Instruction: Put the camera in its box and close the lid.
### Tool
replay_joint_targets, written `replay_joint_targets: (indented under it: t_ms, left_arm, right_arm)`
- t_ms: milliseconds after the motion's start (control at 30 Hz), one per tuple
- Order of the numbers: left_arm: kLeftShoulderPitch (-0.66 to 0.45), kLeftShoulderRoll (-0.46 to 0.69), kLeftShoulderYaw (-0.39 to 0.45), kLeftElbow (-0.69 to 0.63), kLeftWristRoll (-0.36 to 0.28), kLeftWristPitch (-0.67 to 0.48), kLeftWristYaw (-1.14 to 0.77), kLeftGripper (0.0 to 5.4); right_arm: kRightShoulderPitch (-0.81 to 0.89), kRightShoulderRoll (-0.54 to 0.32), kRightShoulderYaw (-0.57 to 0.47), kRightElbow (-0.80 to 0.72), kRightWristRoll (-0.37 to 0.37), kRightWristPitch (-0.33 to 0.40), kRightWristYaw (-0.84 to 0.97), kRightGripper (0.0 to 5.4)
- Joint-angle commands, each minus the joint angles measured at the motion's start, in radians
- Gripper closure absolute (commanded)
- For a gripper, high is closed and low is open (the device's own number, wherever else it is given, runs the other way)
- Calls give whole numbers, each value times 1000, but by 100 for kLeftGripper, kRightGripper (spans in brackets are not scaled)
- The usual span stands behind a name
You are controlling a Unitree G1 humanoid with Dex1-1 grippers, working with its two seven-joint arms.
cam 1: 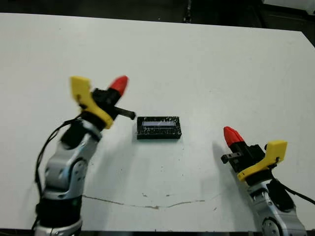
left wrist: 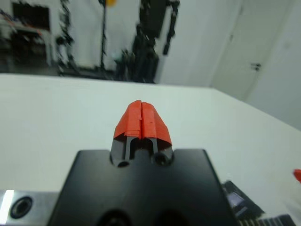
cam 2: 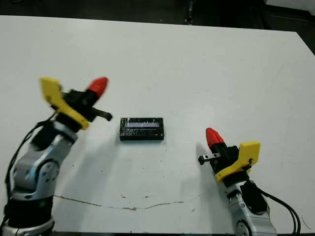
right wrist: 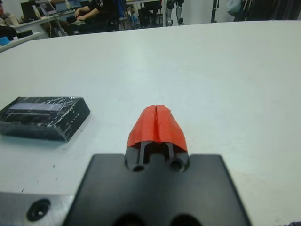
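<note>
Left eye view: lid (cam 1: 158, 123) already seated on box (cam 1: 158, 133), mid-frame on counter (cam 1: 206, 64); camera presumably inside, unseen. Left hand (cam 1: 119, 84) and right hand (cam 1: 231, 135) both closed, empty. Task apparently complete.

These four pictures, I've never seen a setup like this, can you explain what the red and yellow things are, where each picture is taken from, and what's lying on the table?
The red and yellow things are the two grippers of a humanoid robot, its stand-ins for hands. The left gripper and the right gripper each end in two red-tipped fingers, pressed together here, holding nothing.

The two wide pictures come from a pair of cameras on the robot's head, looking down at the white table. The other two come from a small camera on each wrist, looking along that gripper's own fingers.

Between the arms, touched by neither gripper, lies a small black box with its shiny lid on. What is inside cannot be seen. In the right wrist picture a person sits at a desk beyond the table.
</note>
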Motion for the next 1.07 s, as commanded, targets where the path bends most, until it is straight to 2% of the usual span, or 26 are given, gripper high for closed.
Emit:
replay_joint_targets:
  t_ms: [33, 233, 400, 500, 800, 1067]
  left_arm:
    - [64, 15, 24, -13, 9, -53, 15, 538]
    - [167, -11, 20, 6, 66, -210, 58, 538]
    - [237, -62, -24, 69, 150, -358, 113, 538]
    - [258, -86, -40, 110, 157, -428, 118, 538]
    - [284, -107, -68, 140, 168, -480, 137, 538]
    - [284, -101, -81, 124, 175, -461, 154, 538]
  right_arm:
    - [-17, -12, -28, 12, 13, -22, 7, 540]
    - [-56, -12, -63, 15, 16, -49, 0, 540]
    - [-85, 0, -87, 7, 24, -99, -6, 540]
    - [-97, 0, -94, 0, 24, -115, -14, 540]
    - [-84, 9, -74, -21, -46, -136, -78, 540]
    - [-69, 14, -56, -29, -48, -131, -87, 540]
